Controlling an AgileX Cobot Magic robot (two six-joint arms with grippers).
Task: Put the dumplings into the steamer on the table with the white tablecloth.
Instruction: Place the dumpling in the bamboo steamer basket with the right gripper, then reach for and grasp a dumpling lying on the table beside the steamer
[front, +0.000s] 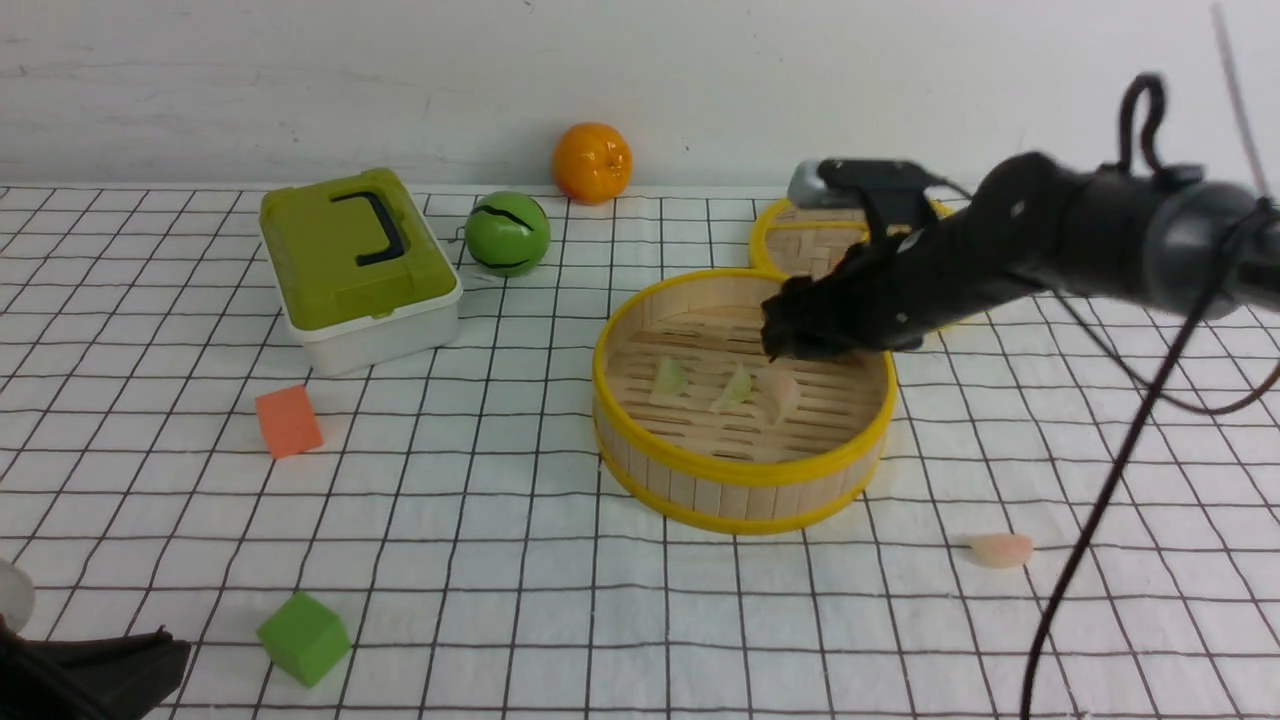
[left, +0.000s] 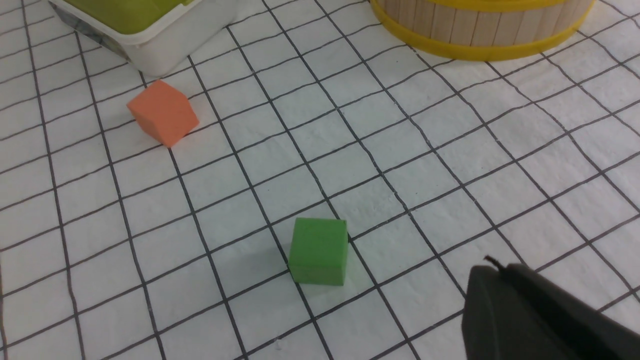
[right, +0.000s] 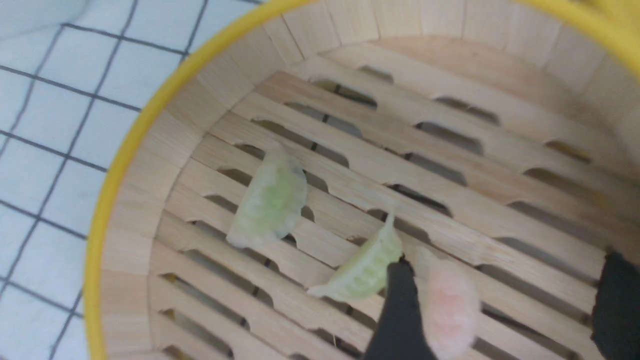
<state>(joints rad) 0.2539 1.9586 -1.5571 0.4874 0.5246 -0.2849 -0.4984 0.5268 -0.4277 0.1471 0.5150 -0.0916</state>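
Note:
The steamer (front: 740, 505) stands mid-table on the white tablecloth (front: 500, 480). Two pale green dumplings (front: 668, 380) (front: 735, 388) and a pink one (front: 782, 395) are inside it. Another pink dumpling (front: 1000, 549) lies on the cloth to the steamer's right front. My right gripper (front: 800, 335) hangs over the steamer's far side. In the right wrist view its jaws (right: 507, 290) stand wide apart. The blurred pink dumpling (right: 447, 310) lies on the steamer's floor, not clamped, beside the green dumplings (right: 362, 270) (right: 270, 200). My left gripper (left: 492, 272) is shut and empty at the near left.
A green-lidded white box (front: 355, 260), a green ball (front: 507, 233) and an orange (front: 592, 162) sit at the back. The woven lid (front: 800, 235) lies behind the steamer. An orange cube (front: 288, 421) and a green cube (front: 303, 637) are on the left.

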